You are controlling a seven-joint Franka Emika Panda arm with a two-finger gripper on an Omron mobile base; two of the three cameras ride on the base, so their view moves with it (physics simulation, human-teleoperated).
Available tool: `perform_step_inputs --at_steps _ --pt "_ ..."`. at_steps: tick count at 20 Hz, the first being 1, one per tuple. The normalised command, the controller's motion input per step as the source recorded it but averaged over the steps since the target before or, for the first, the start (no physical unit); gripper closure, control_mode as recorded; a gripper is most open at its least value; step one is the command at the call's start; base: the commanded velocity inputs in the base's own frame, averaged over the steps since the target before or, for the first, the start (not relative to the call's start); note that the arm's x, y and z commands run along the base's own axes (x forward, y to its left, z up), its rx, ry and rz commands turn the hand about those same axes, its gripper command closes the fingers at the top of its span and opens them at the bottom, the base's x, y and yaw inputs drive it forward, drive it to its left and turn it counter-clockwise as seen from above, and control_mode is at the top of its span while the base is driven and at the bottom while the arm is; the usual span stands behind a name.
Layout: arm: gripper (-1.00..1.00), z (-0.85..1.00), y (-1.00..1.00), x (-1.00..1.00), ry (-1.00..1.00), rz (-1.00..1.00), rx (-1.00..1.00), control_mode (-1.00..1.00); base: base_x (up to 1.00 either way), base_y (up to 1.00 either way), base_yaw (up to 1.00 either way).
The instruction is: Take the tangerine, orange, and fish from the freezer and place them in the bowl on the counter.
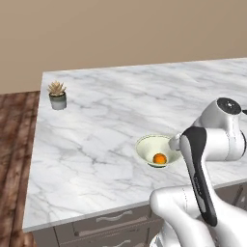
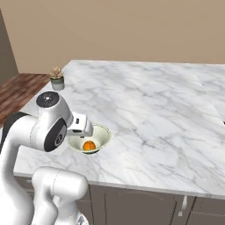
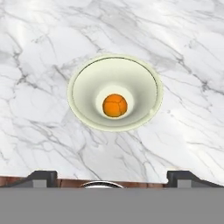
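- Bowl (image 3: 114,65), pale cream-green and round, sits upright on the white marble counter (image 1: 106,120), close to the counter's near edge and well in from its left edge in the left base view.
- One small orange citrus fruit (image 3: 115,106) rests at the middle of the bowl's floor; its skin shows faint segment lines in the hand view. Whether it is the tangerine or the orange cannot be told.
- From the left base view the fruit (image 1: 159,158) lies toward the near side of the bowl (image 1: 147,147), and the arm's white wrist covers the bowl's right rim.
- From the right base view the same fruit (image 2: 89,146) shows low inside the bowl (image 2: 103,137), with the wrist overlapping the bowl's left rim.
- Gripper (image 3: 112,177) hangs above the bowl, looking straight down into it; its two dark finger tips (image 3: 41,177) stand far apart at the bottom corners of the hand view, spread wide with nothing between them.
- Neither tip touches the bowl or the fruit.
- A small grey plant pot (image 1: 58,100) with a spiky pale succulent stands near the counter's far left corner, well apart from the bowl; it appears again in the right base view (image 2: 57,82).
- Grey drawers (image 1: 113,219) with silver handles run under the counter's near edge.
- Dark wooden floor (image 1: 14,144) lies beyond the counter's left edge, and a plain tan wall (image 1: 120,29) stands behind its far edge.
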Motion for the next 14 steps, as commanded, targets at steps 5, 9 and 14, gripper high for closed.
perform_step_inputs --at_steps 5,9,14 --pt "-1.0 0.63 0.14 -0.01 0.0 -0.01 0.0 -1.0 0.0 0.0 0.0" --pt "-1.0 0.42 0.09 -0.11 0.0 -0.05 0.0 -1.0 0.0 0.0 0.0" --pt "-1.0 0.14 0.04 -0.31 0.0 -0.07 0.0 -1.0 0.0 0.0 0.0"
